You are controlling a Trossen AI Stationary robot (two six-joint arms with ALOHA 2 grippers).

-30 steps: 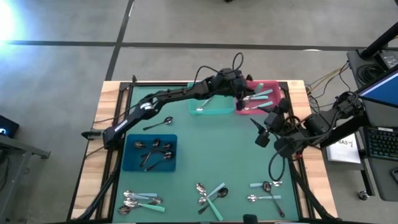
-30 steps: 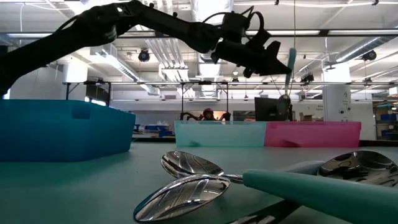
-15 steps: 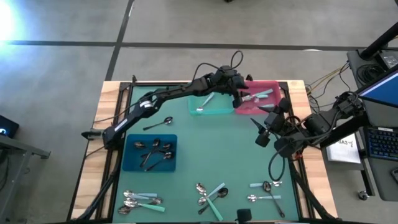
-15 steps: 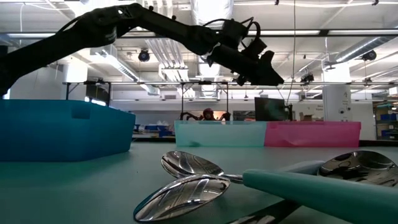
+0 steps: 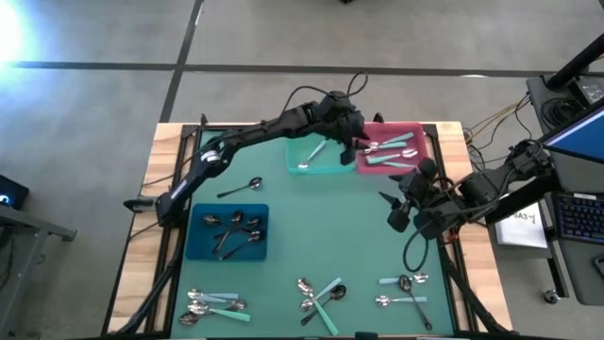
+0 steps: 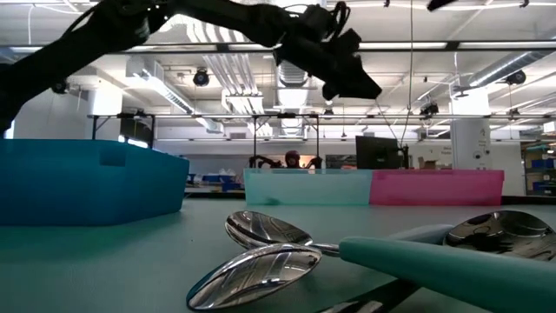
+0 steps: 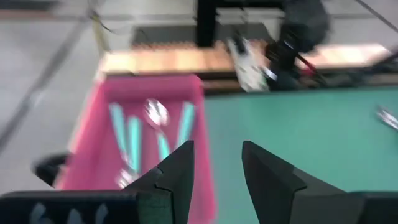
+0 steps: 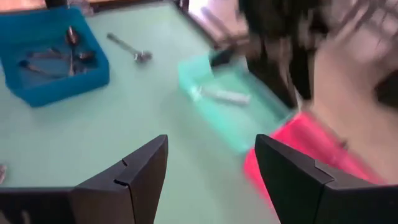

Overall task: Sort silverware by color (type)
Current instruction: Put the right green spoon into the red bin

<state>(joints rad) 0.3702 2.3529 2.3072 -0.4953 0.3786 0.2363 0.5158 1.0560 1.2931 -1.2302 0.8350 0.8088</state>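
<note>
My left gripper hangs open and empty above the border between the teal bin and the pink bin; the low view shows it high up. Several mint-handled spoons lie in the pink bin, and one spoon lies in the teal bin. Dark spoons lie in the blue bin. A dark spoon rests on the mat. My right gripper waits open and empty near the pink bin's near side.
Three loose groups of silverware lie along the near edge: at the left, in the middle and at the right. The green mat between the bins and these groups is bare. Cables and a desk stand beyond the right edge.
My left gripper has let go of a mint-handled spoon that hung upright over the pink bin; the spoon no longer shows at the fingers. The gripper has then drawn back a little toward the teal bin.
</note>
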